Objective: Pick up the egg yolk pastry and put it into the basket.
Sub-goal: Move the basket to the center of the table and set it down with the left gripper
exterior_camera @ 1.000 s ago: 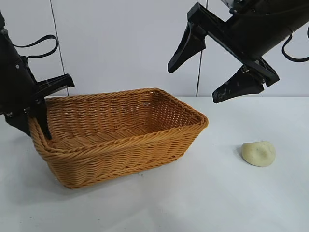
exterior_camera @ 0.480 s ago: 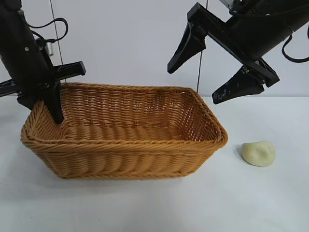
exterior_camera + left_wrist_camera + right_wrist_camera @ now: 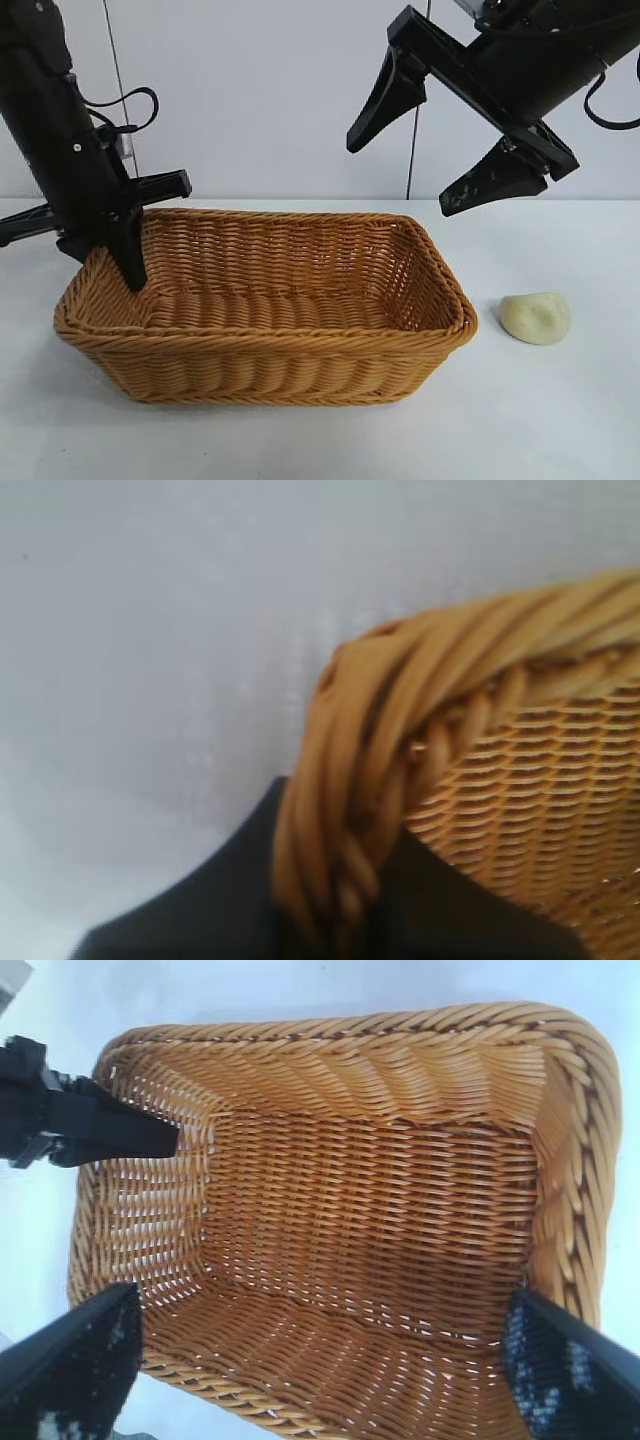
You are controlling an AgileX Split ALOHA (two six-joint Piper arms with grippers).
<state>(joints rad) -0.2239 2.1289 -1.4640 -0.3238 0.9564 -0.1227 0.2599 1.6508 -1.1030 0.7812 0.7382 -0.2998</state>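
Note:
The golden-brown wicker basket (image 3: 270,340) stands on the white table, at the middle and left. My left gripper (image 3: 118,250) is shut on the braided rim at the basket's left end, with one finger inside and one outside. The left wrist view shows the rim (image 3: 350,810) pinched between the black fingers (image 3: 200,910). My right gripper (image 3: 400,178) is open and empty, high above the basket's right end. Its wrist view looks down into the empty basket (image 3: 350,1025). The pale egg yolk pastry (image 3: 536,318) lies on the table to the right of the basket, apart from it.
The white table (image 3: 560,420) runs to a white wall behind. My left gripper also shows in the right wrist view (image 3: 100,1130), at the basket's end wall.
My left gripper has swung the basket round and shifted it right, so it now sits square to the camera and closer to the pastry. The right arm and the pastry have not moved.

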